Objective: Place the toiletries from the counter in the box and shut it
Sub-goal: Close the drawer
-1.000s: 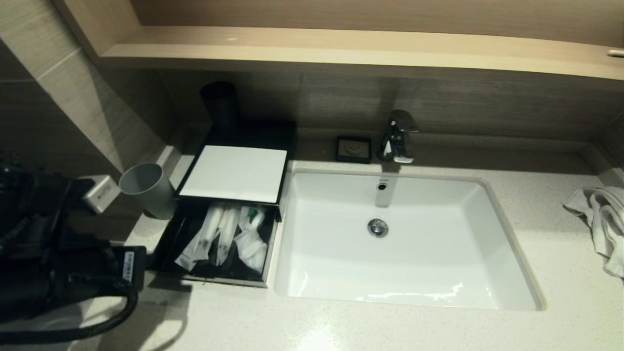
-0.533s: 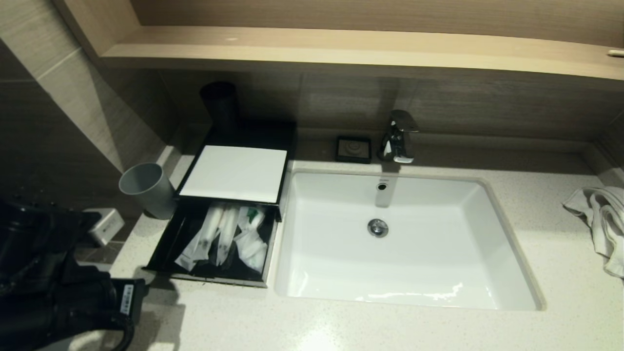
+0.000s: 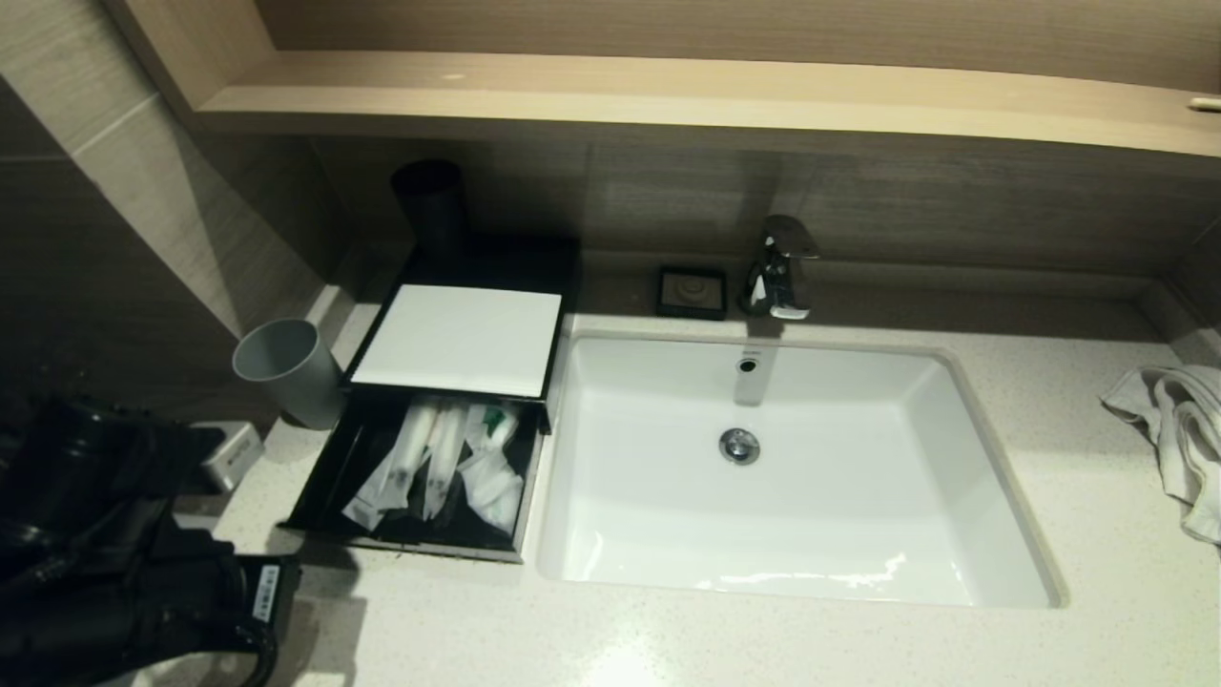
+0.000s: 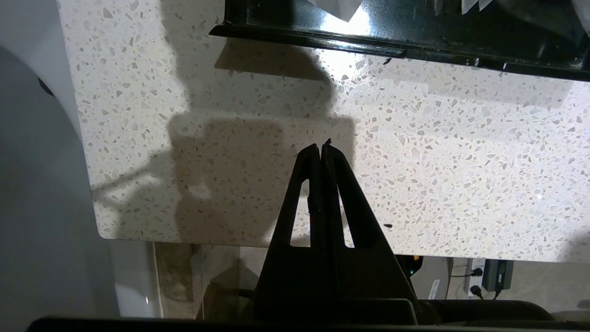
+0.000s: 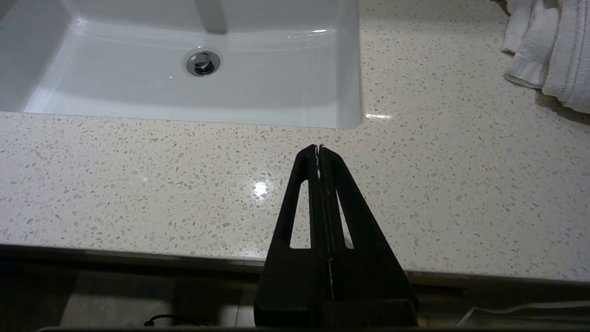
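Pale speckled stone makes up the counter (image 3: 782, 639), which runs under a wooden shelf and holds a white rectangular basin (image 3: 792, 477) in its middle. At the counter's left end, hard against the basin's left rim, sits the box (image 3: 458, 336), black with a flat white top panel; its drawer (image 3: 420, 546) is pulled out toward the counter's front edge and stands open. Inside the drawer lie the toiletries (image 3: 434, 463), long slim packets running front to back with smaller white sachets among them; no packet shows loose on the stone, so loading looks done and closing is what remains. That closing turns on one relation: the drawer's front lip runs parallel to the counter's front edge, and it must travel straight back toward the wall. The left gripper (image 4: 321, 146), fingers pressed together and holding nothing, hangs over bare stone at the counter's front left corner, near the lip but apart from it, with the lip lying ahead of its tips and crosswise to them. It is by far the nearer arm for a push. The right gripper (image 5: 319, 147), likewise clenched and empty, is parked over the front edge near the basin's right corner, well apart from the box. A grey cup (image 3: 286, 367) stands just beside the box's left side, and a white towel (image 3: 1173, 429) lies at the counter's right end.
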Available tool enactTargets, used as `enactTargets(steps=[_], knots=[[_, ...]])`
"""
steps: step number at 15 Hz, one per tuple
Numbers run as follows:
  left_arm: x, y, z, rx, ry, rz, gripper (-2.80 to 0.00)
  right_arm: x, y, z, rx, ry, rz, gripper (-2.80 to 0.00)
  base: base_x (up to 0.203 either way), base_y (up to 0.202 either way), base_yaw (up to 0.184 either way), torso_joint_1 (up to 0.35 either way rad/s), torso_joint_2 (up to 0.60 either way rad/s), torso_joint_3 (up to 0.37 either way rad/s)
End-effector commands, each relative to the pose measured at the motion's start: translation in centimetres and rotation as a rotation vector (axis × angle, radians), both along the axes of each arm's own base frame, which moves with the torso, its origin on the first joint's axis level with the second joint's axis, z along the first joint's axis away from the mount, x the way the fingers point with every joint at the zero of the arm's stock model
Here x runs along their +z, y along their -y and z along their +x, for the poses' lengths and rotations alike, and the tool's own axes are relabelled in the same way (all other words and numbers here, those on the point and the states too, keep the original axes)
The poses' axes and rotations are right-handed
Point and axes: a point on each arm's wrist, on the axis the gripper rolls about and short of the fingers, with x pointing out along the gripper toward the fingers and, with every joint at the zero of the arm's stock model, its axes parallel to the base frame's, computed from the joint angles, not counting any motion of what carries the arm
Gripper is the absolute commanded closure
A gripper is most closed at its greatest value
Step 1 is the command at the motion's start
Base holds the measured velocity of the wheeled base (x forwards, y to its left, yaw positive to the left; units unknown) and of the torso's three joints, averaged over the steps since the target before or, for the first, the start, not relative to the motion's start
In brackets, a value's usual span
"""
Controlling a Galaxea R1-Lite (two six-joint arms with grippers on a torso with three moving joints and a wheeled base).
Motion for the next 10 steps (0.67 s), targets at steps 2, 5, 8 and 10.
enactTargets(steps=[2, 5, 8, 10], knots=[[-0.7, 0.3, 0.8, 0.003, -0.031, 0.011, 0.0, 0.0, 0.0, 0.0, 0.0, 0.0, 0.0, 0.0, 0.0, 0.0, 0.0, 0.0, 0.0, 0.0], [-0.6, 0.4, 1.0, -0.001, -0.018, 0.003, 0.0, 0.0, 0.0, 0.0, -0.001, 0.0, 0.0, 0.0, 0.0, 0.0, 0.0, 0.0, 0.0, 0.0], [-0.8, 0.6, 1.5, -0.001, -0.012, 0.001, 0.0, 0.0, 0.0, 0.0, -0.001, 0.0, 0.0, 0.0, 0.0, 0.0, 0.0, 0.0, 0.0, 0.0], [-1.0, 0.7, 1.8, -0.002, -0.017, 0.001, 0.0, 0.0, 0.0, 0.0, 0.001, 0.0, 0.0, 0.0, 0.0, 0.0, 0.0, 0.0, 0.0, 0.0]])
